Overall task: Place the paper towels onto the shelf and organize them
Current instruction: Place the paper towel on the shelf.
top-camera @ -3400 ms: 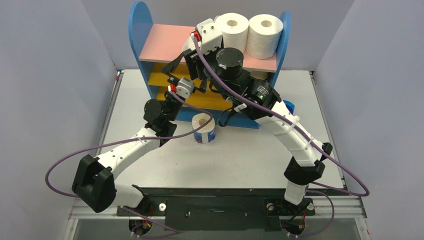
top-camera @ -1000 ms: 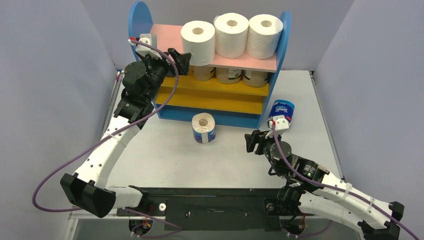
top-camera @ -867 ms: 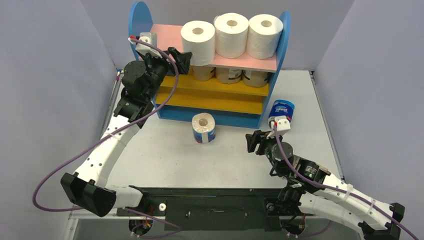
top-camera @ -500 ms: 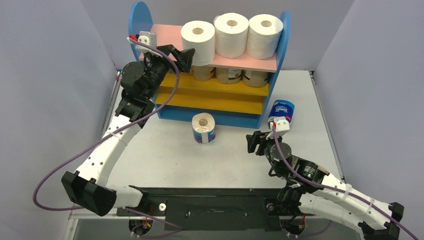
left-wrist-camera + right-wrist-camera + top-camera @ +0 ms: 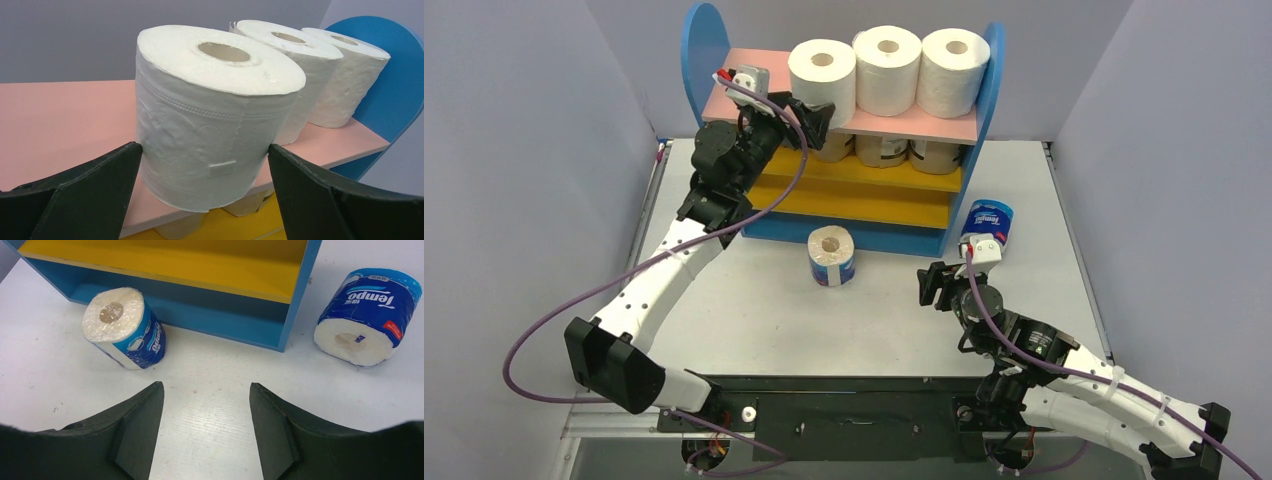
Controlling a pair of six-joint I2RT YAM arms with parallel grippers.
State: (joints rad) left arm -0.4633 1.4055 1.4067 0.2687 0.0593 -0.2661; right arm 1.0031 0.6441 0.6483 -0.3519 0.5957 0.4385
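The left gripper (image 5: 203, 147) is open around a white roll (image 5: 215, 95) on the shelf (image 5: 55, 115), and the right gripper (image 5: 206, 386) hangs open and empty above the desk (image 5: 55, 375).

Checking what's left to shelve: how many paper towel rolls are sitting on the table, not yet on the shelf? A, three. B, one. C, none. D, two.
D: the front blue roll sits before the shelf base, and the right blue roll sits beside its right panel.
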